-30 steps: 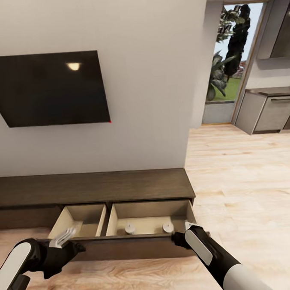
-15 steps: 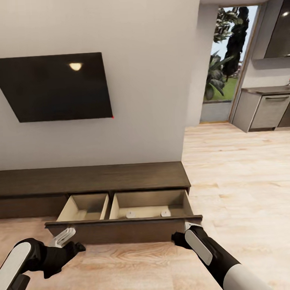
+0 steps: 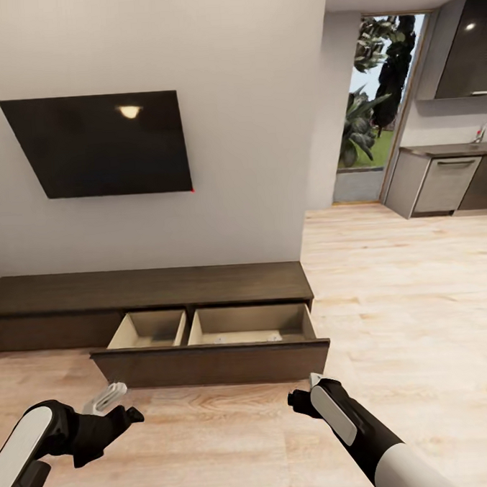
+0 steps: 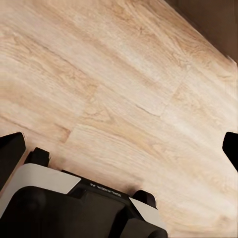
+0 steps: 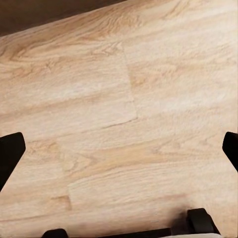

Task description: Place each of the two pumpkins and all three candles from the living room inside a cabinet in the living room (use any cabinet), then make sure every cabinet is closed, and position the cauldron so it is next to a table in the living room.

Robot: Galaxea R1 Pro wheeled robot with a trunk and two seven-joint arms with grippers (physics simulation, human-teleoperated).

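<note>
Hiding most of its contents behind a raised front panel, the cabinet (image 3: pixel 149 289) keeps one drawer (image 3: pixel 210 346) pulled out; two candles (image 3: pixel 220 339) barely peek inside. Bare wood floor (image 3: pixel 392 321) lies between. The left tool (image 3: pixel 109 397) and right tool (image 3: pixel 314 378) hover wide open, empty.

I see even, bright, soft light. A ceiling lamp glares on the dark TV screen (image 3: pixel 100 144); daylight enters at the doorway (image 3: pixel 379 98). Faint shadow lies under the cabinet (image 3: pixel 149 289); renders are sharp, with edges slightly stretched.
</note>
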